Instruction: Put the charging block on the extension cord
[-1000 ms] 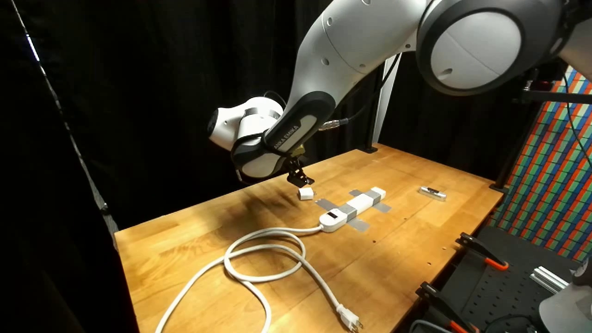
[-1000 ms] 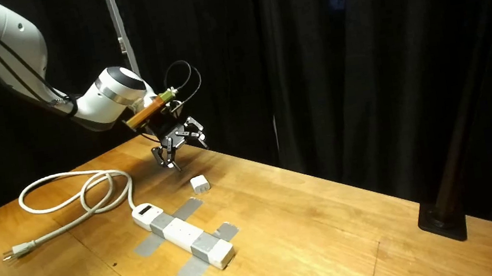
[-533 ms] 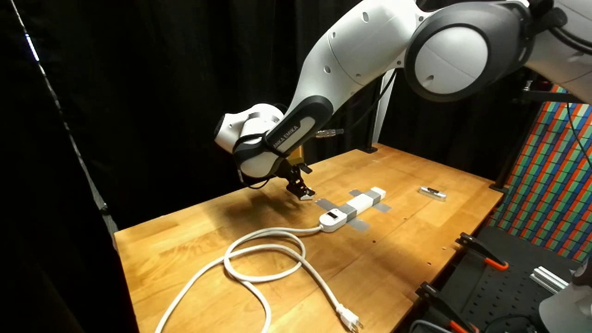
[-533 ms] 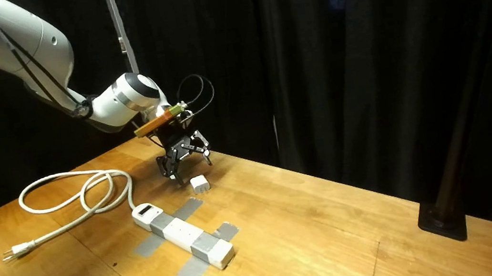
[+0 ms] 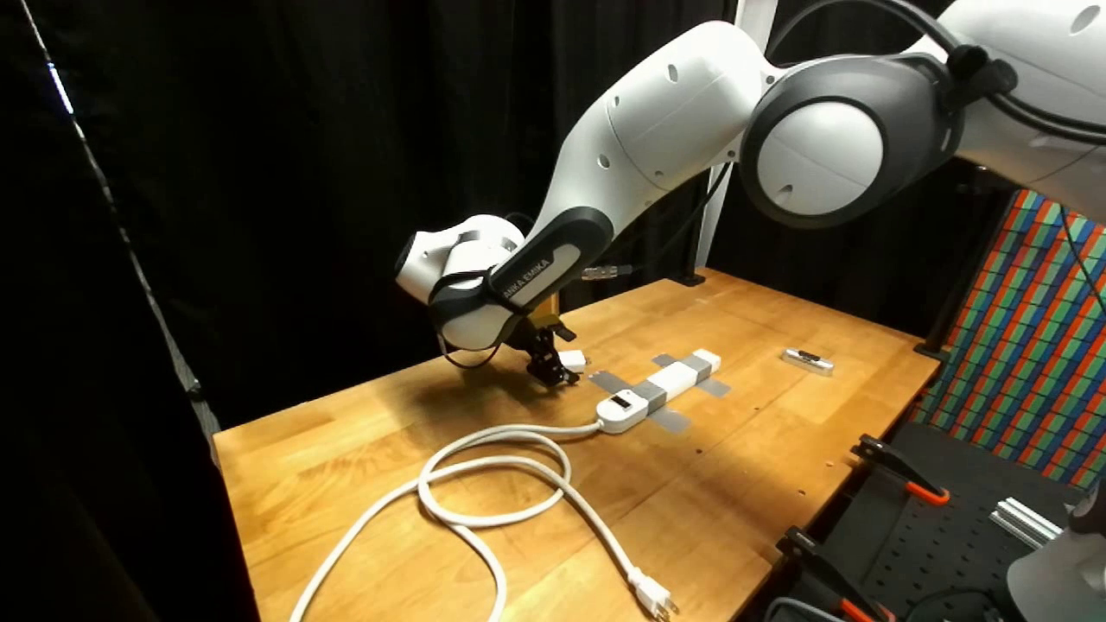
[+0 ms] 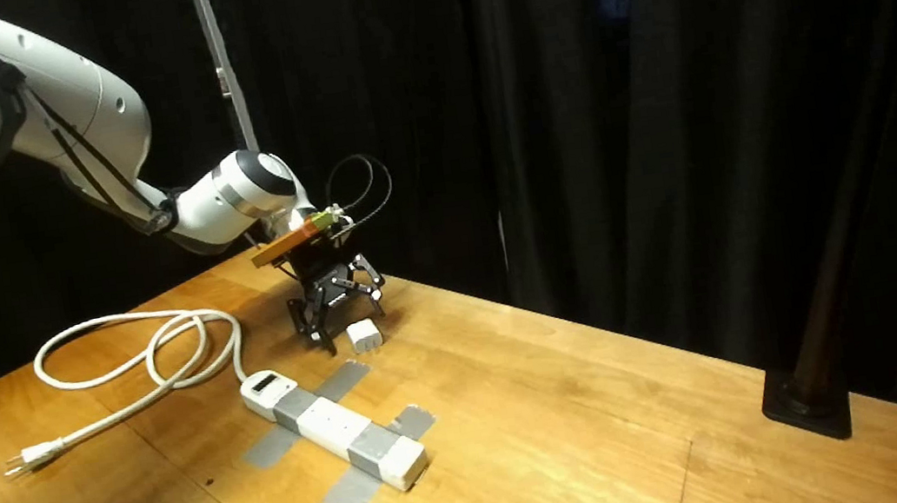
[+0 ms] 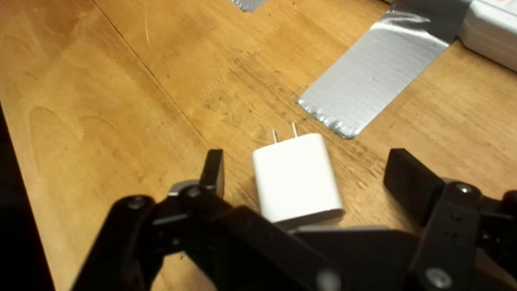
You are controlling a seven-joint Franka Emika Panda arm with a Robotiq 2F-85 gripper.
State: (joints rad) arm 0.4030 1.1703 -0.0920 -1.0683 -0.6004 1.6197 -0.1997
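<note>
Charging block: prongs clear in wrist view, elsewhere uncertain.

One charging block, one extension cord, two tape strips, two clamps.

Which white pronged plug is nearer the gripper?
The charging block, framed by the open gripper in the wrist view; the extension cord's plug lies well away.

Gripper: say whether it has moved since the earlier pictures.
Yes: in an exterior view the gripper has come down, nearer the unmoved block.
</note>
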